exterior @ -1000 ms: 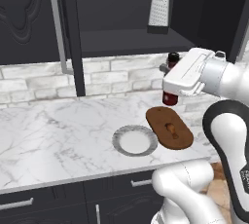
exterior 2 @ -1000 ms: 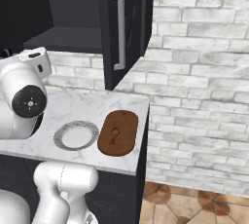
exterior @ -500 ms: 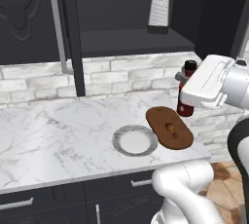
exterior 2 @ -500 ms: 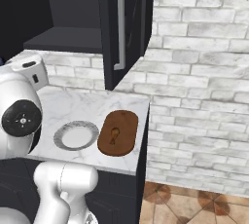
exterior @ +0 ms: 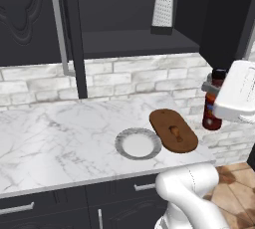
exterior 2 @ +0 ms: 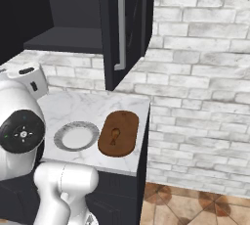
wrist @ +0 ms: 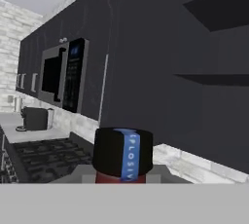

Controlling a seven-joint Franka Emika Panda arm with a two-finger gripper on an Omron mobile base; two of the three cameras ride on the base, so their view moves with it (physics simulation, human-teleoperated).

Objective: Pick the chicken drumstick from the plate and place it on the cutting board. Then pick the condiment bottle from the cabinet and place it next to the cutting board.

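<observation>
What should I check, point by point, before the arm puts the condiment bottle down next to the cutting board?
1. Bottle held: ok. The gripper is shut on the condiment bottle, which hangs upright in the left base view.
2. Bottle out of the cabinet: ok. It is in the air, to the right of the board.
3. Chicken drumstick on the cutting board: ok. It lies near the board's middle.
4. Plate without the drumstick: ok.
5. Free counter beside the board: cannot tell. The board reaches close to the counter's right edge in the right base view.
6. Bottle over the counter: cannot tell from these angles.
</observation>
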